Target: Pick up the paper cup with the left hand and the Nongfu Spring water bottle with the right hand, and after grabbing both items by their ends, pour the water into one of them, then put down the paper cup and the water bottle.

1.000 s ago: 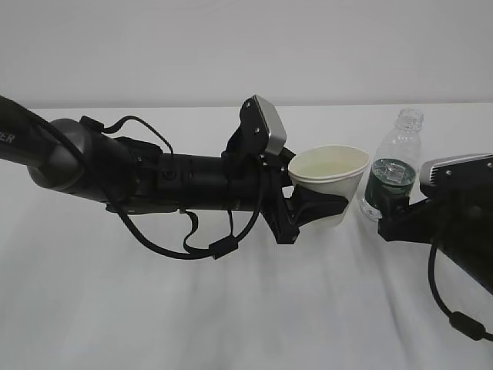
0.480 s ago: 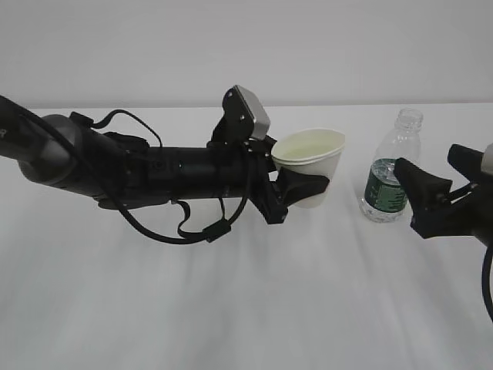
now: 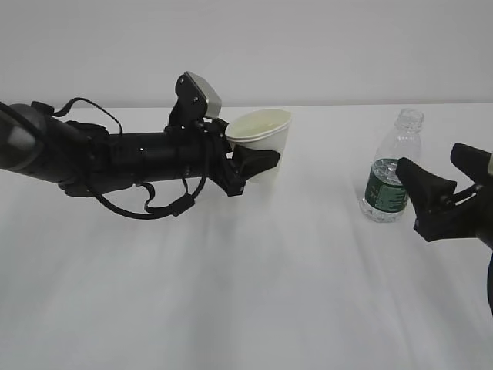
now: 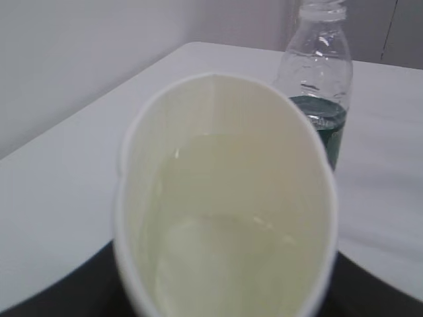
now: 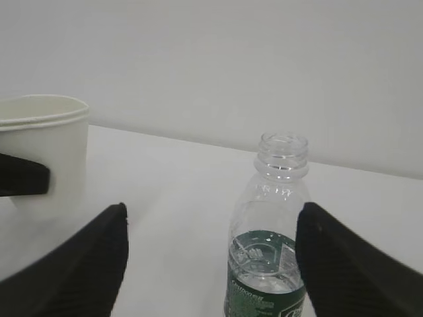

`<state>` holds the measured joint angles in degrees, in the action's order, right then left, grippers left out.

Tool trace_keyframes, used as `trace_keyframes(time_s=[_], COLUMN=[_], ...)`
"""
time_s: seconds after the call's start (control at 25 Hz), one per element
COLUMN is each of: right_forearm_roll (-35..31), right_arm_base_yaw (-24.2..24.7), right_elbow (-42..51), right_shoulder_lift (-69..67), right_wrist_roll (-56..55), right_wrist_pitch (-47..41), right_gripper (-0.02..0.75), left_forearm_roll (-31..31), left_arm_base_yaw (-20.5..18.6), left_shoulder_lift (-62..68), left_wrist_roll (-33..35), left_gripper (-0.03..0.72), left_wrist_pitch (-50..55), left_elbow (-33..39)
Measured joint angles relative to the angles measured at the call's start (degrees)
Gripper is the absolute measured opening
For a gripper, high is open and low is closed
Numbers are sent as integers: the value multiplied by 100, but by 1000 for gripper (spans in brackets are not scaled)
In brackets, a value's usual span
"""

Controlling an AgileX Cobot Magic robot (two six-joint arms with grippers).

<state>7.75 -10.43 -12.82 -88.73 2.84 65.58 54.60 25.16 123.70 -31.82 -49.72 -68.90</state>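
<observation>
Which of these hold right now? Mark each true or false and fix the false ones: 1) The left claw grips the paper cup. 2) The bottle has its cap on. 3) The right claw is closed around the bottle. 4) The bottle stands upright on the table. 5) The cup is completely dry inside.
1) True: the left claw holds the paper cup by its side wall.
2) False: the water bottle has an open, capless neck.
3) False: the right claw is open and clear of the bottle, which stands free in front of it.
4) True: it stands upright on the white table.
5) False: the left wrist view shows clear water pooled in the cup.
</observation>
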Motion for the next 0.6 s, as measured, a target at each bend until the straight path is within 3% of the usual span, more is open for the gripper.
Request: trace_keyframes(time_s=[0.6], right_forearm_roll=[0], right_arm_base_yaw=[0], right_elbow=[0], right_shoulder_lift=[0], right_wrist_roll=[-9], right_wrist_pitch=[0], right_gripper=[589], left_forearm_roll=[18], left_arm_base_yaw=[-710], left_shoulder_lift=[0], left_wrist_roll=[12], left_gripper=[384], left_wrist_pitch=[-177], left_elbow=[290])
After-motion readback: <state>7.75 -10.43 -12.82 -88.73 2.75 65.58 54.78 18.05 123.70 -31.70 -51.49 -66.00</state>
